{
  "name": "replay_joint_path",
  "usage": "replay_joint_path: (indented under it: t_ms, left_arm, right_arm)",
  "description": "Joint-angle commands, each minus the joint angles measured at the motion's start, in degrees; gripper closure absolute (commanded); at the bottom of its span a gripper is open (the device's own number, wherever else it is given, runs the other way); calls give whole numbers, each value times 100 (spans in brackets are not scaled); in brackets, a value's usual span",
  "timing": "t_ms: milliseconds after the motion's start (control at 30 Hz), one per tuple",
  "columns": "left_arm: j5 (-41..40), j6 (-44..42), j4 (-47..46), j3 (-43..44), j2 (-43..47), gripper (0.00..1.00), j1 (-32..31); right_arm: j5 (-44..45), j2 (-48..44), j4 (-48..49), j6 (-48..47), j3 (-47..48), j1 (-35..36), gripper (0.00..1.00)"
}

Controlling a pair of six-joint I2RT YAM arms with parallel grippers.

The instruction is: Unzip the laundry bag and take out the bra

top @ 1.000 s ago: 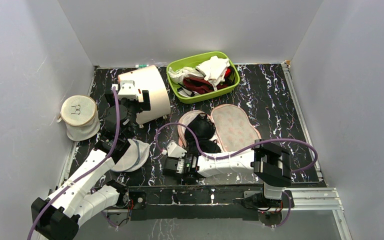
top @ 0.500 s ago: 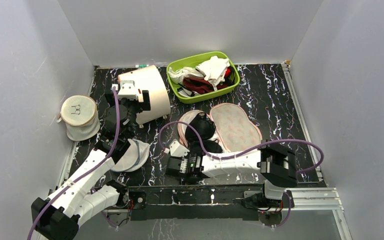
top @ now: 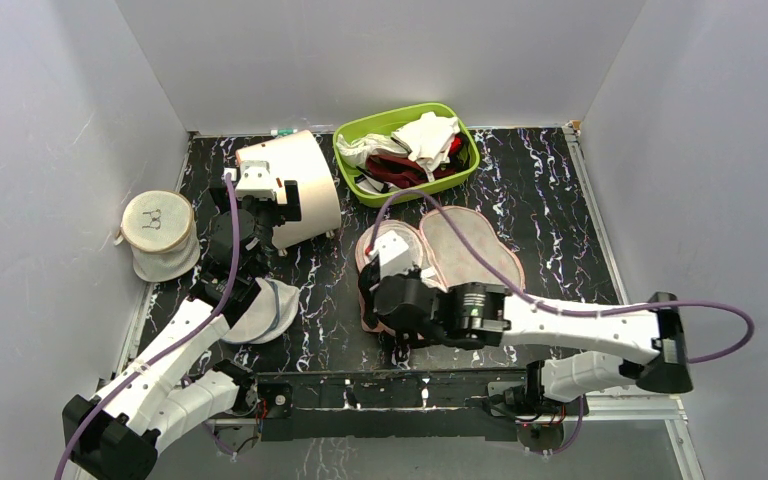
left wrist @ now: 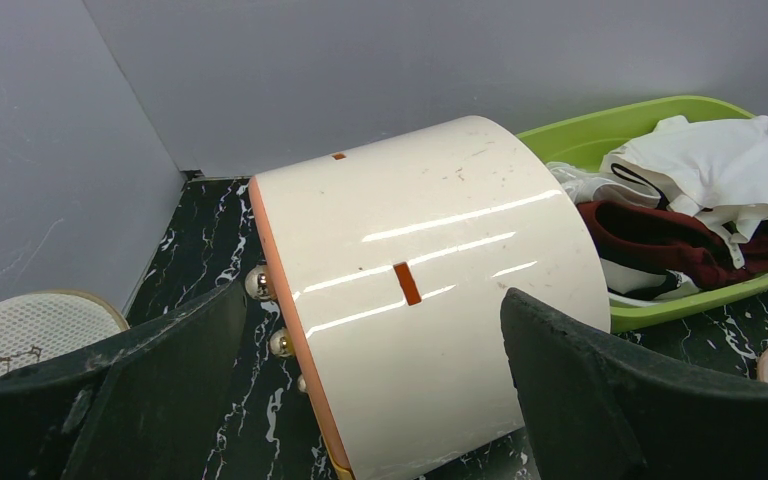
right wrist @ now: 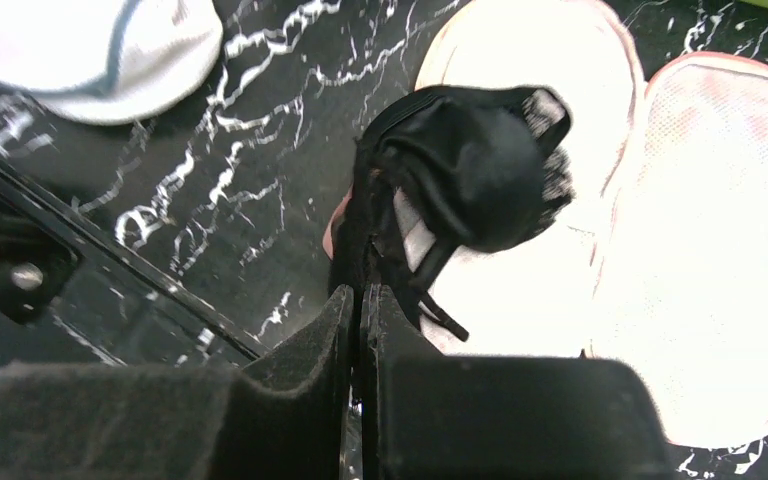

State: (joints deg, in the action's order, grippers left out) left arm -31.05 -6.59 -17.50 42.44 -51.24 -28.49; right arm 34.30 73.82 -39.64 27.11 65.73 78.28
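Note:
The laundry bag point(top: 472, 250) lies unzipped and spread flat at mid-table, its pale mesh halves showing in the right wrist view point(right wrist: 720, 250). My right gripper point(top: 372, 303) is above the bag's near left edge. In the right wrist view the gripper point(right wrist: 365, 292) is shut on the edge of the black bra point(right wrist: 475, 170), which bunches over the bag's left half. In the top view the bra is mostly hidden under my right wrist. My left gripper point(top: 258, 228) is open and empty, its jaws wide in front of a white drum point(left wrist: 410, 290).
A green basket point(top: 355, 170) at the back holds white cloths and a dark red garment. The white drum point(top: 305, 185) lies on its side at back left. A white mesh cylinder bag point(top: 158, 235) stands far left. A round mesh disc pouch point(top: 260, 310) lies near the left arm.
My right arm has risen almost straight up over the bag's near left side, with the bra pinched. The left arm has not moved.

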Motion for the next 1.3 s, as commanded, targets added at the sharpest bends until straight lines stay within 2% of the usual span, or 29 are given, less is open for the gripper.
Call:
replay_joint_path:
  t_ms: [0, 433, 767, 1100, 1267]
  left_arm:
    - [28, 45, -61, 219, 63, 2, 16]
    - [68, 81, -27, 235, 46, 2, 19]
    - [108, 120, 15, 256, 11, 2, 23]
    - [134, 191, 27, 245, -124, 2, 17]
    - [160, 205, 19, 238, -265, 2, 19]
  right_arm:
    - [92, -641, 494, 242, 111, -174, 100]
    - [390, -1356, 380, 306, 1003, -350, 100]
    - [431, -839, 377, 16, 1849, -893, 100]
    - [-328, -247, 789, -414, 2948, -2470, 100]
    - [-1381, 404, 1096, -373, 3655, -3718, 100]
